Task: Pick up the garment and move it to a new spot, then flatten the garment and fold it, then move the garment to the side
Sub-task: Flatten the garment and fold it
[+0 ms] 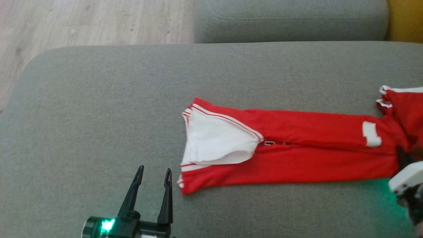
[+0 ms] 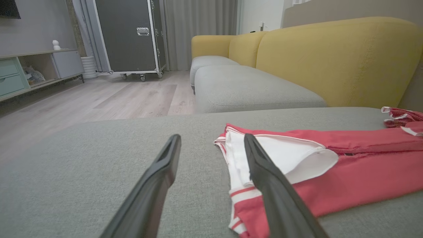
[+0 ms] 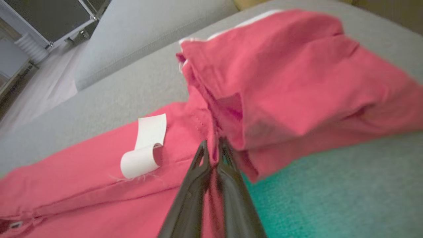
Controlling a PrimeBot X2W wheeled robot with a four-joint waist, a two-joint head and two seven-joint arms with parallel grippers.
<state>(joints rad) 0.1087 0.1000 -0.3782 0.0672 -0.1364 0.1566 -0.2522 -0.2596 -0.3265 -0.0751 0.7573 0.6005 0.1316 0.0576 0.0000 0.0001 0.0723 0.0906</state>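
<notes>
The left gripper (image 1: 155,169) hovered low over the grey sofa cushion (image 1: 99,99), its two dark fingers spread wide with nothing between them. Just to the right of its right finger lay the near end of the garment (image 1: 297,158), red with white stripes at the hem. In the left wrist view that finger crossed in front of the white lining (image 2: 290,155) turned out at this end. From there the garment stretched long and flat across the cushion, away to the left gripper's right, with a seam and a small dark fastener (image 1: 269,142) along its middle. Further right a white label (image 3: 145,148) curled up from the red cloth, just to the left of the right gripper (image 3: 213,143). That gripper's fingers were pressed together on a fold of the garment, red cloth pinched between their tips. Beyond and to the right of those tips the garment's far end was bunched in a loose heap. A green glow lay on the cushion at the right gripper's right.
</notes>
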